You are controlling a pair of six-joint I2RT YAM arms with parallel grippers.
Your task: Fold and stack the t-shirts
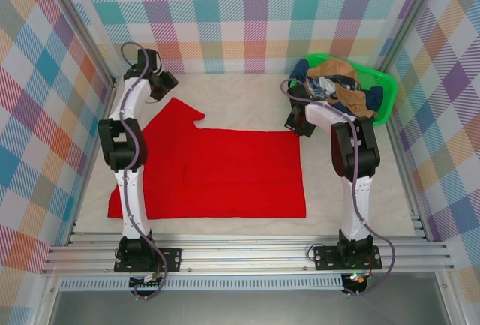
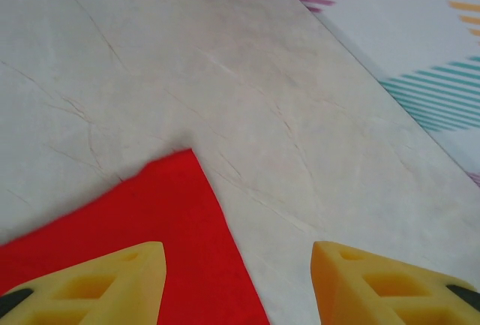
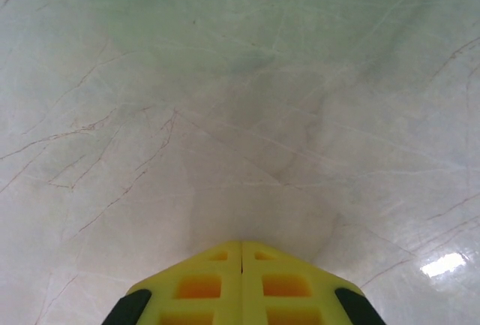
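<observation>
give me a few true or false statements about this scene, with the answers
1. The red t-shirt lies spread out on the table. True.
2. The green basket is empty. False: it holds a heap of t-shirts, tan-brown and navy among them.
3. The left pincer is shut. False: its fingers stand apart over a corner of the red t-shirt.
4. The right pincer is shut. True.
5. The green basket sits at the far left corner. False: it sits at the table's far right corner.
</observation>
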